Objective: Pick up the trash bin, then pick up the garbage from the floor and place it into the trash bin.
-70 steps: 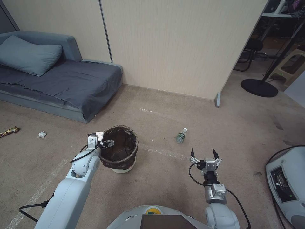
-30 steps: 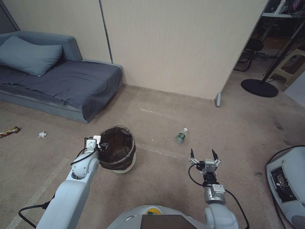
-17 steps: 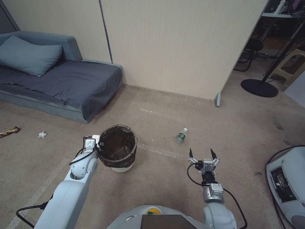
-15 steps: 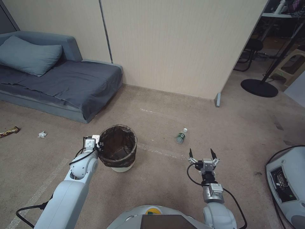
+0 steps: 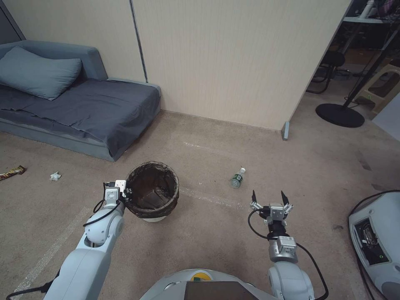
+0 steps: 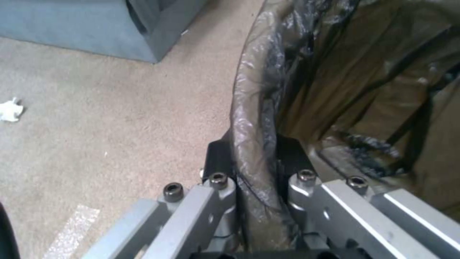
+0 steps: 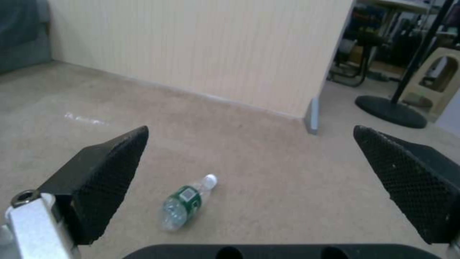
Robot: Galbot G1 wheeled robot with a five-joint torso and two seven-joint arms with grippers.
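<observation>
Head view: left gripper (image 5: 126, 192) pinching bin (image 5: 152, 189) rim, bin on carpet; right gripper (image 5: 269, 196) spread wide, near bottle (image 5: 237, 178) lying on carpet (image 5: 208, 233).

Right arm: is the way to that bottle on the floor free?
Probably yes. The right gripper hangs open, and the bottle lies on bare carpet just ahead of it, slightly to its left. The left gripper holds the trash bin, well aside.

You could read no text anywhere. The bottle (image 7: 184, 206), lying between and beyond the right gripper's (image 7: 261, 172) spread fingers, carried a green label with a small square mark, too blurred to read.
</observation>
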